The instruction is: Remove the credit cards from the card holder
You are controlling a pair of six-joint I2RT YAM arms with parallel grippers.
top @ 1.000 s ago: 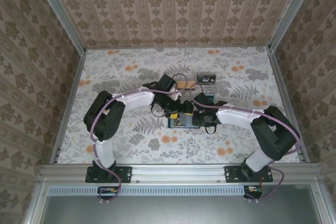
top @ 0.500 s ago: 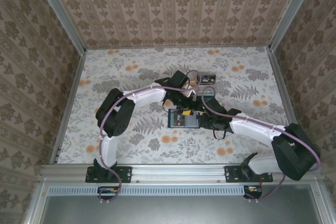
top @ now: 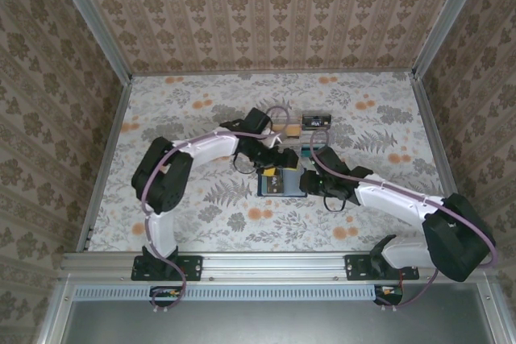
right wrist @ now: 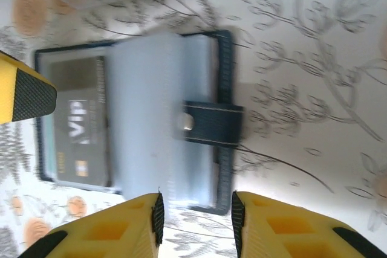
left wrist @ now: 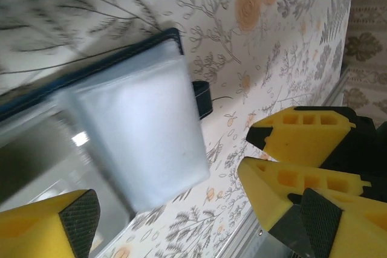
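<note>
Flowered table (top: 185,110) holds the open card holder (right wrist: 224,70) mid-frame. Right hand (right wrist: 196,225), bottom edge, sits at its rim; I cannot tell if it grips. Above lie a pale card (right wrist: 145,119) and a teal card (right wrist: 78,125). Left hand (left wrist: 199,228) is released.

The arms (top: 387,196) hide much of the card holder (top: 264,188) from above; close up, the pale card (left wrist: 142,131) is blurred.
</note>
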